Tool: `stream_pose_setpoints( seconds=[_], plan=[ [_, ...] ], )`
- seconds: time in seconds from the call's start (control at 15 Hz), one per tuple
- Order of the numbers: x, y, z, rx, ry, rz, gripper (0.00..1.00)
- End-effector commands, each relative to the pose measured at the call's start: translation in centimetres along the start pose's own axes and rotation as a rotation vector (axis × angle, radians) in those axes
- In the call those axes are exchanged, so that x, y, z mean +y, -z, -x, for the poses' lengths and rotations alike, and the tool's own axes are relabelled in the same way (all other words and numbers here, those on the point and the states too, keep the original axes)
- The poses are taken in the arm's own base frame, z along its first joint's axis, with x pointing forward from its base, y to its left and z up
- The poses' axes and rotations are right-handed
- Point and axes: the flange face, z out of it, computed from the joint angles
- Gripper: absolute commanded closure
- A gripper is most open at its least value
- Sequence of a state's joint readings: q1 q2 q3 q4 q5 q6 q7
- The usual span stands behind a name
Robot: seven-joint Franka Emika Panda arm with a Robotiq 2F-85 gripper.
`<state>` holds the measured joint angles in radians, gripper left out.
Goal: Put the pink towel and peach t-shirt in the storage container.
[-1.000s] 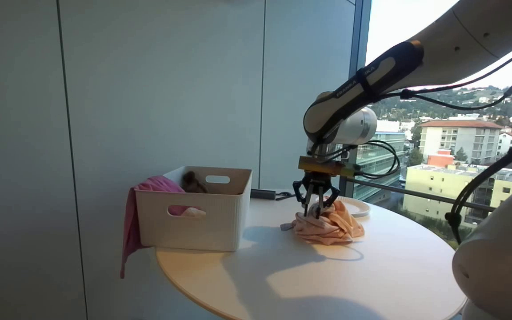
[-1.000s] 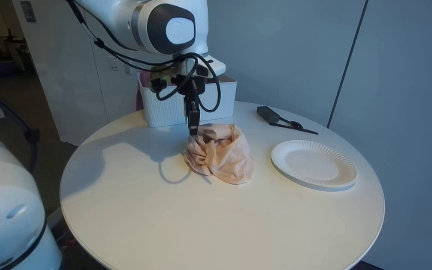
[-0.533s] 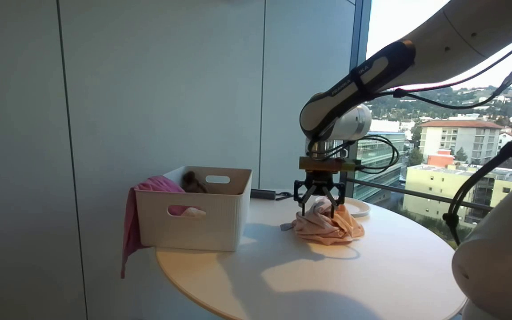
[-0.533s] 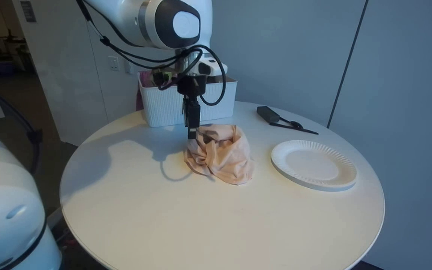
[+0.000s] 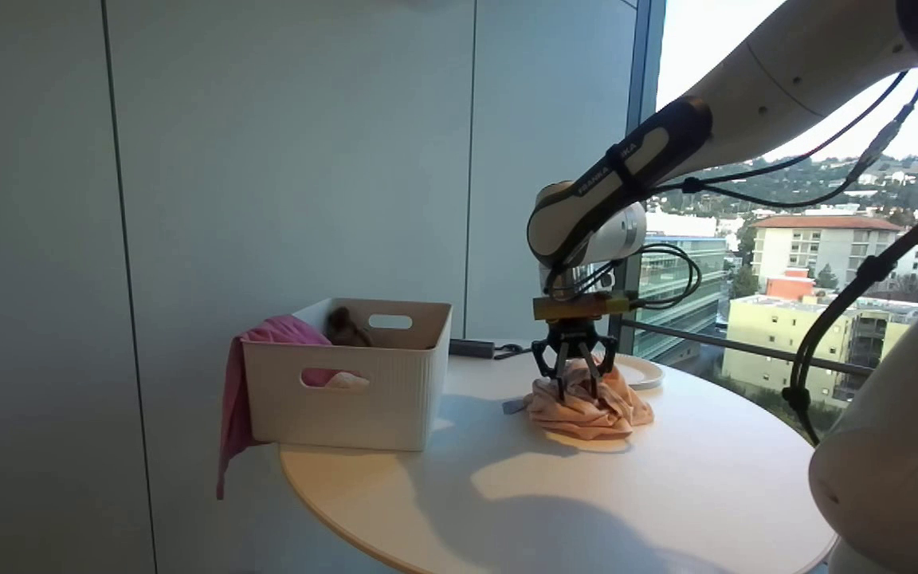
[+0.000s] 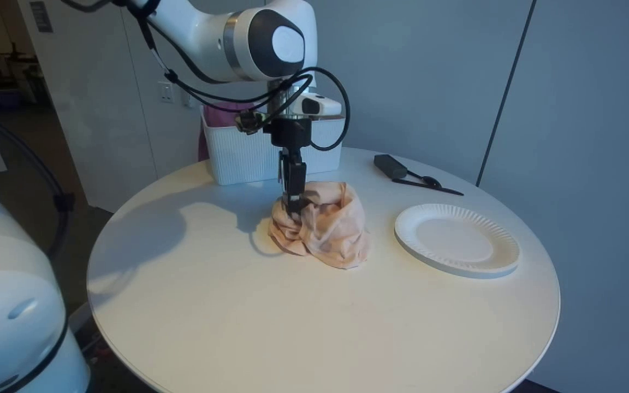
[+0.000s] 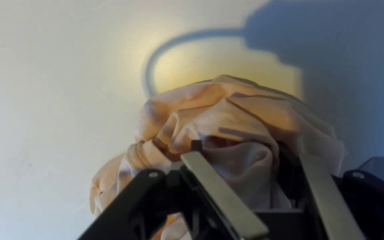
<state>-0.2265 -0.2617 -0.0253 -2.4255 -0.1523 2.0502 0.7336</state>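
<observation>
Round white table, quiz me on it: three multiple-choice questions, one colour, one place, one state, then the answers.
1. Colour of the soft cloth draped over the white rectangular plastic container? A green; B magenta-pink; C black.
2. The crumpled peach fabric t-shirt lies on the: A container; B floor; C round white table.
3. Jaws of the black two-fingered gripper: A apart; B pressed together; C hidden.

1 B: bright pink in both exterior views.
2 C: table shows around it.
3 A: t-shirt folds show between them.
</observation>
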Motion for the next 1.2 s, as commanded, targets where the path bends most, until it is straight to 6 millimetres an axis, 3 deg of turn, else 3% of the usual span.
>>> stream_pose_setpoints(
  seconds=[0.0, 0.2, 0.4, 0.47, 0.6, 0.87, 1.13],
  plan=[
    [-1.2, 0.9, -0.7, 0.036, 0.007, -0.01, 0.74],
    [-1.6, 1.2, -0.7, 0.05, 0.012, -0.036, 0.94],
    [-1.8, 1.4, -0.6, 0.069, 0.019, -0.044, 0.97],
    [-1.8, 1.6, -0.5, 0.079, 0.019, -0.044, 0.93],
    [-1.9, 3.0, -0.3, 0.125, 0.029, -0.056, 0.93],
    [-1.0, 9.2, 1.0, 0.309, 0.061, -0.058, 0.93],
    [1.0, 17.7, 4.0, 0.503, 0.102, -0.11, 0.92]
  ],
)
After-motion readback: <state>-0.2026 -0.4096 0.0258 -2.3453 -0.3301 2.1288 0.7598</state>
